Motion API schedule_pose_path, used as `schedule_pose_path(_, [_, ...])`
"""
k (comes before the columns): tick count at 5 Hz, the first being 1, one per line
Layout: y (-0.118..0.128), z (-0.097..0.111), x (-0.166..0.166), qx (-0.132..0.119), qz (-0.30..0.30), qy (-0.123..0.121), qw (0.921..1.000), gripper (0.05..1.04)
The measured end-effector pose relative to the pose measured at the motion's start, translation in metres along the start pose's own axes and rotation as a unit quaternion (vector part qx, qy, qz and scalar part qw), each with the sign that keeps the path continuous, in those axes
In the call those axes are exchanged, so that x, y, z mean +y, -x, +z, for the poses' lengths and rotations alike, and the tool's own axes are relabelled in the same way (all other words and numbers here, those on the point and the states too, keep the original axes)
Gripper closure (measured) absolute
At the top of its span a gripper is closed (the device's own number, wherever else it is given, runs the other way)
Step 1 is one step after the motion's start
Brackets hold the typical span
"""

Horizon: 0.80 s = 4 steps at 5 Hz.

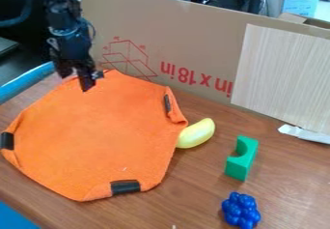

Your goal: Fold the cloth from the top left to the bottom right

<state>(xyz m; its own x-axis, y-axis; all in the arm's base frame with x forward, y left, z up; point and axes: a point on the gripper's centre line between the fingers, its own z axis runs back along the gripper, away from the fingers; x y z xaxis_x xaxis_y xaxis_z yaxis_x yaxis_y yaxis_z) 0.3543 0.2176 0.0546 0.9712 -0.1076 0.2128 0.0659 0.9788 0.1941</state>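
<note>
We see a brown cardboard panel standing across the top of the frame; we can't tell whether it encloses anything. A pale wood-grain board is against it at the upper right.

On the wooden table we count one orange cloth, one yellow toy fruit, one green block and one blue cluster of balls. The cloth is spread over the left and centre of the frame, with four black strips along its edges: left, bottom, upper right and top. The fruit is right at its right edge; the block, with a curved notch, is farther right, and the cluster is at the lower right.

The black arm hangs down from the upper left, its gripper pointing downward at the cloth's upper edge. We cannot tell how far open it is, but it does not have hold of the cloth.
</note>
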Motion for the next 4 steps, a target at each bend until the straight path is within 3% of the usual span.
schedule_pose_path(1, [-0.013, -0.005, 0.022, -0.018, -0.037, -0.001, 0.9992, 0.082])
schedule_pose_path(3, [-0.032, -0.031, 0.050, -0.008, -0.060, 0.100, 0.9931, 0.082])
schedule_pose_path(4, [-0.040, -0.039, 0.048, -0.022, -0.088, 0.133, 0.9869, 0.082])
